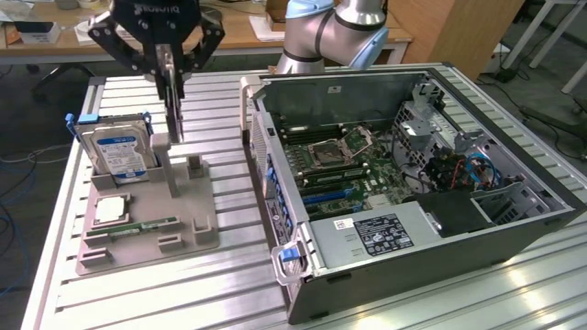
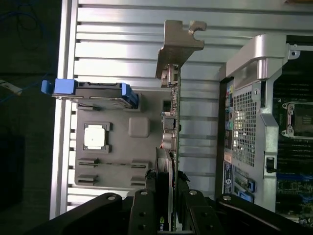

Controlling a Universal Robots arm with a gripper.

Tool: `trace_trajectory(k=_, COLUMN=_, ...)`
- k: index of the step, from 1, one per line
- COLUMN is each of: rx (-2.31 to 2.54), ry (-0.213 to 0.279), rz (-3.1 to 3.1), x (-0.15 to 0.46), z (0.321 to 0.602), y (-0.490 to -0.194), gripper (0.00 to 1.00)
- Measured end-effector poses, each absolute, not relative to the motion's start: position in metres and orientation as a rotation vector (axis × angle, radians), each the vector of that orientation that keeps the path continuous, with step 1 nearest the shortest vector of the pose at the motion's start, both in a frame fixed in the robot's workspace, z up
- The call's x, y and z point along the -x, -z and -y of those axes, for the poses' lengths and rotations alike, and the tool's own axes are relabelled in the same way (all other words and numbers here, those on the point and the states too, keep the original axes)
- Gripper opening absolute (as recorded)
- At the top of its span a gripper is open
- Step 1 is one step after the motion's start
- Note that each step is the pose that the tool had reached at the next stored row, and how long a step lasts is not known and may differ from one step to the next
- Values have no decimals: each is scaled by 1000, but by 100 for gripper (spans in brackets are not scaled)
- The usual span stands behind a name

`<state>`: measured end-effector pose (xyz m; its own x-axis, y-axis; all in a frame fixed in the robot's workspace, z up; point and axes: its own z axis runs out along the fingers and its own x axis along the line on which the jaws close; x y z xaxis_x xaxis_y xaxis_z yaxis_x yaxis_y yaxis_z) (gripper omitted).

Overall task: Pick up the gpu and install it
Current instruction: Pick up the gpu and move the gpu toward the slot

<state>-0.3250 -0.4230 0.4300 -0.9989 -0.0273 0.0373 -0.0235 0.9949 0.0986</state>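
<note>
Gripper [image 2: 168, 198] clamped on the gpu [image 2: 176, 112], card seen edge-on. Long axis appears to run roughly level, across the tool, with the metal bracket [image 2: 179, 41] at the far end, well above the table.

Risks, as judged:
- The narrow pinch lets the card pivot or slip.
- The bracket snags a tray post.
- A swing clips the open case [image 1: 440, 254] beside the tool.

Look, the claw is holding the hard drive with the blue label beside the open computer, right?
Not quite. The exterior view shows the claw shut on the gpu, a thin dark card. The hard drive with the blue label stands in the gray holder, beside the open computer.
</note>
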Motion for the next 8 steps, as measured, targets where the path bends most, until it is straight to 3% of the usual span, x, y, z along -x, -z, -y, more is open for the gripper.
trace_trajectory(k=8, rx=-39, ry=142, rz=3096, x=325, z=423, y=-442, gripper=27)
